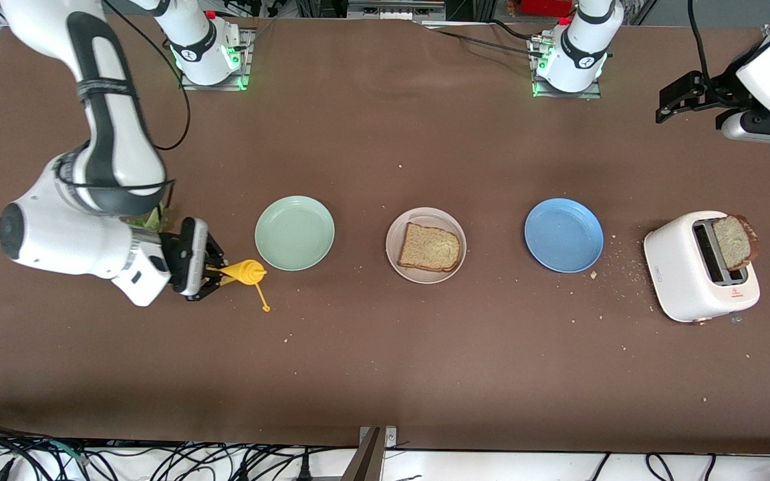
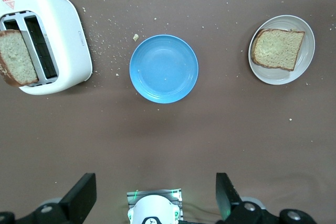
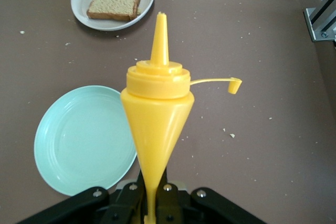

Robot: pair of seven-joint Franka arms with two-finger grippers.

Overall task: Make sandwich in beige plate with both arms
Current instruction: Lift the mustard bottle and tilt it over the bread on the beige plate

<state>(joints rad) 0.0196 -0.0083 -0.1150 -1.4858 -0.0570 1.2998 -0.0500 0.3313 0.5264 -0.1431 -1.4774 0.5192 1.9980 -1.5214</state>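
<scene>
The beige plate [image 1: 425, 217] lies mid-table with one brown toast slice [image 1: 430, 247] on it. A second toast slice [image 1: 734, 242] sticks out of the white toaster [image 1: 701, 266]. A green lettuce leaf [image 1: 155, 219] shows only as an edge under the right arm. My right gripper [image 1: 214, 270] is shut on a yellow squeeze bottle [image 1: 241, 272], held on its side beside the mint-green plate [image 1: 295, 232], nozzle toward that plate. In the right wrist view the gripper [image 3: 156, 203] pinches the bottle's [image 3: 157, 114] body. My left gripper [image 1: 676, 103] waits open and empty, high at its end of the table.
A blue plate [image 1: 563, 234] lies between the beige plate and the toaster, with crumbs scattered round the toaster. The bottle's open cap [image 1: 265, 307] hangs on its strap. The left wrist view shows the blue plate [image 2: 164, 68], toaster [image 2: 47, 35] and beige plate [image 2: 310, 40].
</scene>
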